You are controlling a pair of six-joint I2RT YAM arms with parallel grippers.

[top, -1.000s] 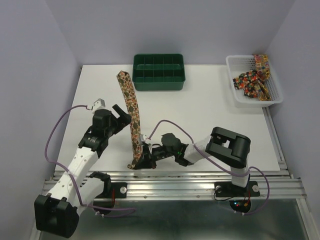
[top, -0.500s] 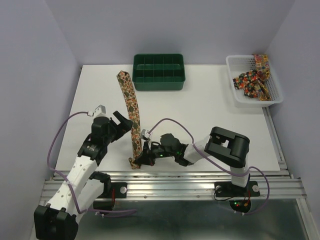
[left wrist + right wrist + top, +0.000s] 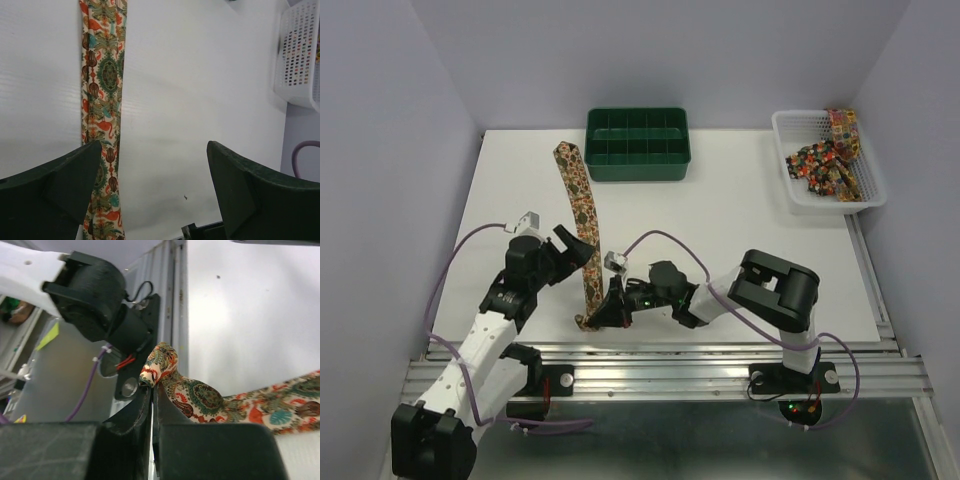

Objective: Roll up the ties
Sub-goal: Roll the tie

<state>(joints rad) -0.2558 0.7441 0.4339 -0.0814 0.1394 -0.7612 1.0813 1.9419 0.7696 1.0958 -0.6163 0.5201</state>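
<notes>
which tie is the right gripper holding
The long tie stretched across the table, its near end pinched in the right gripper. The other ties lie bunched in the white basket.

The left arm (image 3: 485, 330) reaches forward from its base, its forearm angled up and rightward to the wrist. The left hand (image 3: 575, 245) tilts downward, its two fingers (image 3: 55, 185) spread wide with nothing between them. The right arm (image 3: 775, 295) is folded sharply: its upper links stand over the base and the forearm stretches low and leftward. The right hand (image 3: 600, 312) lies low, its fingers (image 3: 132, 415) pressed together to a thin slit, their tips pinching the end of the tie (image 3: 192, 397). The left hand sits just beyond the right hand and slightly to its left, the two close but apart.
</notes>
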